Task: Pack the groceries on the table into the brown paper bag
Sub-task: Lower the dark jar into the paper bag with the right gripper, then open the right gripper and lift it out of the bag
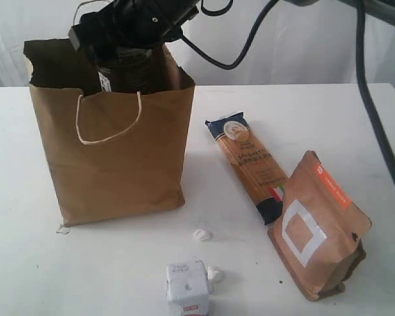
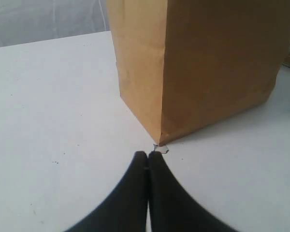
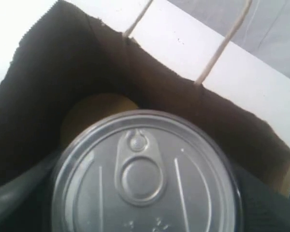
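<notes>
The brown paper bag stands open on the left of the table. My right gripper hangs over its mouth, shut on the dark silver-topped jar, which is partly down inside. In the right wrist view the jar's pull-tab lid fills the frame between the dark fingers, with the bag's rim around it and a round olive-yellow top deeper in the bag. My left gripper is shut and empty, well above the table, pointing toward the bag.
The long spaghetti packet lies flat right of the bag. The brown orange-labelled pouch leans at the front right. A white carton stands at the front edge, with small white lumps near it. Black cables hang at the top right.
</notes>
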`<state>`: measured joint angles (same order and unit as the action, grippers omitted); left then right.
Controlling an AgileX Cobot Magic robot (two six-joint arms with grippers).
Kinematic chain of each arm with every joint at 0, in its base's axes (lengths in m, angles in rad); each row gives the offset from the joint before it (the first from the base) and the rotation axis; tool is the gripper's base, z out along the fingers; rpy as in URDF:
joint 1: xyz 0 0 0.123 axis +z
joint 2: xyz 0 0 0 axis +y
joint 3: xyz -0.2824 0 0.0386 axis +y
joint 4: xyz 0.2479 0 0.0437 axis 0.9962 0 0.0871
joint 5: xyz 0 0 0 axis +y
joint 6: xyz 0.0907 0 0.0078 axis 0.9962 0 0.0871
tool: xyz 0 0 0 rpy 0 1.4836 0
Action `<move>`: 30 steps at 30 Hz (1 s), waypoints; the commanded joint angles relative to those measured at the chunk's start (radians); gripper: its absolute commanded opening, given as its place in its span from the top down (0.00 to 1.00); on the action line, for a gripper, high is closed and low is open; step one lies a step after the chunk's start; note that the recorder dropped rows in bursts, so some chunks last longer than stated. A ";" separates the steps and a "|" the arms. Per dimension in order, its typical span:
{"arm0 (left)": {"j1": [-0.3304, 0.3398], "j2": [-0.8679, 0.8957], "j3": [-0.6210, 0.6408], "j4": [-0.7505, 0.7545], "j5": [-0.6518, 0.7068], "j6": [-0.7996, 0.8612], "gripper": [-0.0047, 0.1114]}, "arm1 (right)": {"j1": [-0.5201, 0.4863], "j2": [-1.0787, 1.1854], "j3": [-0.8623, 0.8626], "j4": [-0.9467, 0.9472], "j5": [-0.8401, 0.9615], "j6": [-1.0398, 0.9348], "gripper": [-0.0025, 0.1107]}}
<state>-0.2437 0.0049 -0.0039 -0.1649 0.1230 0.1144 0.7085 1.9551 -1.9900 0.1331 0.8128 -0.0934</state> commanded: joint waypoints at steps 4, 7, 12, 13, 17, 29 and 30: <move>0.005 -0.005 0.004 -0.005 0.002 -0.006 0.96 | 0.027 -0.021 -0.012 0.053 -0.117 -0.044 0.40; 0.005 -0.005 0.004 -0.005 0.002 -0.006 0.96 | 0.031 -0.017 -0.012 0.053 -0.153 -0.061 0.40; 0.005 -0.005 0.004 -0.005 0.002 -0.006 0.96 | 0.050 0.005 -0.012 0.055 -0.171 -0.091 0.39; 0.005 -0.005 0.004 -0.005 0.002 -0.006 0.96 | 0.055 0.011 -0.012 0.055 -0.173 -0.103 0.39; 0.005 -0.005 0.004 -0.005 0.002 -0.006 0.96 | 0.064 0.027 -0.015 0.053 -0.197 -0.141 0.36; 0.005 -0.005 0.004 -0.005 0.002 -0.006 0.96 | 0.064 0.059 -0.061 0.036 -0.178 -0.156 0.26; 0.005 -0.005 0.004 -0.005 0.002 -0.006 0.96 | 0.064 0.059 -0.061 0.033 -0.169 -0.156 0.26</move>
<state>-0.2437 0.0049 -0.0039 -0.1649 0.1230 0.1144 0.7719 2.0203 -2.0425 0.1794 0.6365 -0.2347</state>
